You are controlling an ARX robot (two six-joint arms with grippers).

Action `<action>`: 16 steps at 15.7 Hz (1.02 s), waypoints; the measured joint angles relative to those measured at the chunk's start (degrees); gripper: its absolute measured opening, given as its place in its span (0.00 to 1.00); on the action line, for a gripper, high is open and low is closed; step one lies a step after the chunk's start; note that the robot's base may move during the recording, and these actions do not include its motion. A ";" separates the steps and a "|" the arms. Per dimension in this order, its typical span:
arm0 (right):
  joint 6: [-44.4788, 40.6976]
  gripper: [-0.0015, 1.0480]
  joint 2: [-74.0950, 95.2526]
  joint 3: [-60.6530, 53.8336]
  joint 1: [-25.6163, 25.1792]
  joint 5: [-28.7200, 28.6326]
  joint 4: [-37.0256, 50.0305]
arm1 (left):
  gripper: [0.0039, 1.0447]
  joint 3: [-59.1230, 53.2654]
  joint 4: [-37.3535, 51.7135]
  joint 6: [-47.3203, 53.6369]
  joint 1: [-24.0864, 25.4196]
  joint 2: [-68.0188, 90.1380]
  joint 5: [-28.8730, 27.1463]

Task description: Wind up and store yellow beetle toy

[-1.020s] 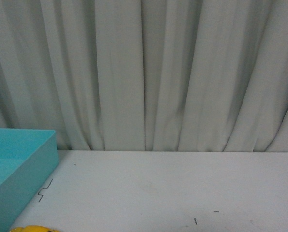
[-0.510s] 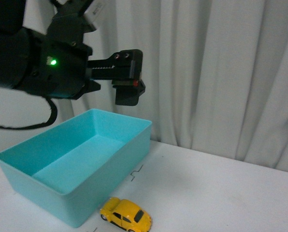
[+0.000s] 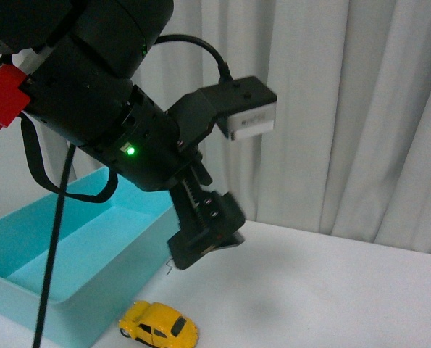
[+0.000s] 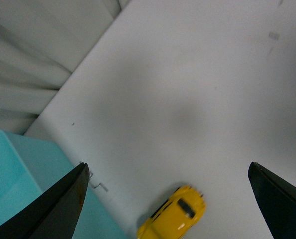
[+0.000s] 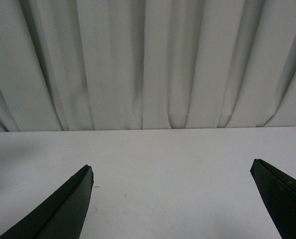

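A: Where is the yellow beetle toy (image 3: 158, 325)?

B: On its wheels on the white table (image 3: 331, 290), just beside the outer wall of the teal bin (image 3: 92, 304), not inside it.

A: And the grippers?

B: The left gripper (image 4: 167, 167) hangs above the car, jaws spread wide, gripping nothing. The right gripper (image 5: 171, 166), facing the pale curtain (image 5: 148, 59), is equally wide and empty.

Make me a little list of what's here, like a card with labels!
toy: small yellow beetle toy car, on its wheels on the white table
box: open turquoise plastic box, nothing seen inside, beside the car
left gripper: jaws open, above the car, holding nothing
right gripper: jaws open, holding nothing
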 joint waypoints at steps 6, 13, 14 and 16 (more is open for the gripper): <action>0.00 0.94 0.00 0.00 0.00 0.02 0.02 | 0.94 1.99 -9.49 28.63 0.66 7.87 -9.51; 0.00 0.94 0.00 0.00 0.00 0.00 0.02 | 0.94 4.39 -10.32 37.75 0.57 18.91 -16.90; 0.00 0.94 0.00 0.00 0.00 0.00 0.02 | 0.94 4.39 -9.73 36.04 0.57 20.65 -17.27; 0.00 0.94 0.00 0.00 0.00 0.02 0.02 | 0.94 4.39 -9.20 33.44 0.55 22.62 -17.62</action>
